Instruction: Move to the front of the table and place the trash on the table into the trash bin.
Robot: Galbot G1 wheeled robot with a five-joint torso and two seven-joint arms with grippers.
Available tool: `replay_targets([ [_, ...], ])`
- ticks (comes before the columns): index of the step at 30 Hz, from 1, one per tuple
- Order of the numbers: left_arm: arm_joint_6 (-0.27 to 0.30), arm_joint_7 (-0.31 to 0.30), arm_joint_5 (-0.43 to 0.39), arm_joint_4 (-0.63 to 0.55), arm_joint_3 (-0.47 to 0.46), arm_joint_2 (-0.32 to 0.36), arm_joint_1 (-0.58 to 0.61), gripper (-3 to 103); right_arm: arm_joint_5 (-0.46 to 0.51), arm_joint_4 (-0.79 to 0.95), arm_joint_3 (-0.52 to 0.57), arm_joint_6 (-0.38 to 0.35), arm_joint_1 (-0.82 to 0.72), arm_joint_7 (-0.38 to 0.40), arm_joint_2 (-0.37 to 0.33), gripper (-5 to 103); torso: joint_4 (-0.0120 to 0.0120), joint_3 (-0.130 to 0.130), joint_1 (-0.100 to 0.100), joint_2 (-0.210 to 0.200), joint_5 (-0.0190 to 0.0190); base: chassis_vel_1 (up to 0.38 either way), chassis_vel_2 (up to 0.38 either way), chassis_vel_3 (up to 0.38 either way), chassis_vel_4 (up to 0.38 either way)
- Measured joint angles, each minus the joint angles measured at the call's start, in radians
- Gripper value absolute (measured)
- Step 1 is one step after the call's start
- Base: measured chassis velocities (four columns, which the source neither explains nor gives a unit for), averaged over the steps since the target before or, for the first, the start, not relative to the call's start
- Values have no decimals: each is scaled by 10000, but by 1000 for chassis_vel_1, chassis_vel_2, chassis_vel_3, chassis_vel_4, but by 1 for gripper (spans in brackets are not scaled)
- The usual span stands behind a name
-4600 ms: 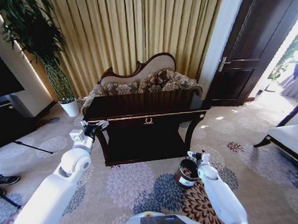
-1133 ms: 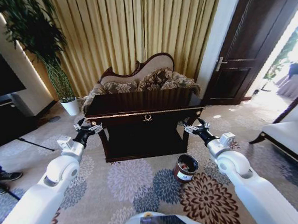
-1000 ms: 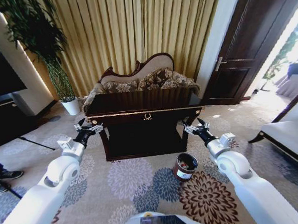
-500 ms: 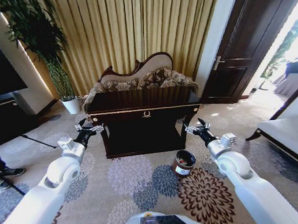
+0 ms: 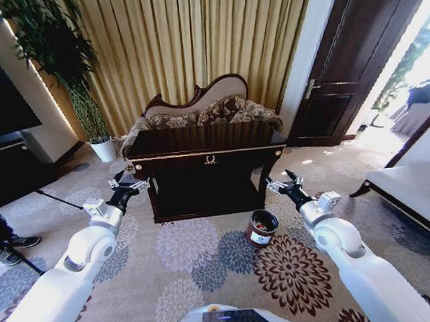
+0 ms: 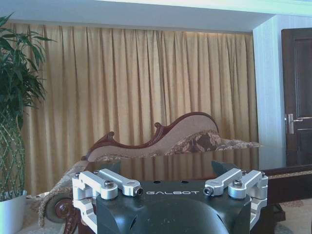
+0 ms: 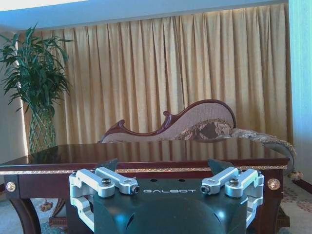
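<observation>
Head view: the table stands ahead, between the two pincers and a little beyond them. Its glossy top looks bare. The trash bin sits on the carpet, below and just inward of the right pincer, well apart from the left pincer. Both pincers hang in the air with fingers spread wide, holding nothing and touching nothing.

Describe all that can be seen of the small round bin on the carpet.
The bin is small, round and bucket-like, dark brown with a shiny metal rim and a white label on its side. It stands upright on the flowered carpet, just in front of the table's right front leg, apart from it. Something small and reddish seems to lie inside. Nothing else touches it.
</observation>
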Motion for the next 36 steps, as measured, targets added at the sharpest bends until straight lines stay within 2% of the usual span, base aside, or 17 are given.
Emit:
replay_targets([
  [15, -37, 84, 12, -6, -19, -29, 62, 100, 1, 1, 9, 1, -24, 0, 9, 100, 2, 0, -1, 0, 0, 88, -103, -87, 100],
  [36, -112, 123, 28, 4, -58, -79, 115, 100, -91, -11, -35, 7, -82, -48, 108, 100, 1, 1, 1, 0, -1, 2, -77, 2, 80],
])
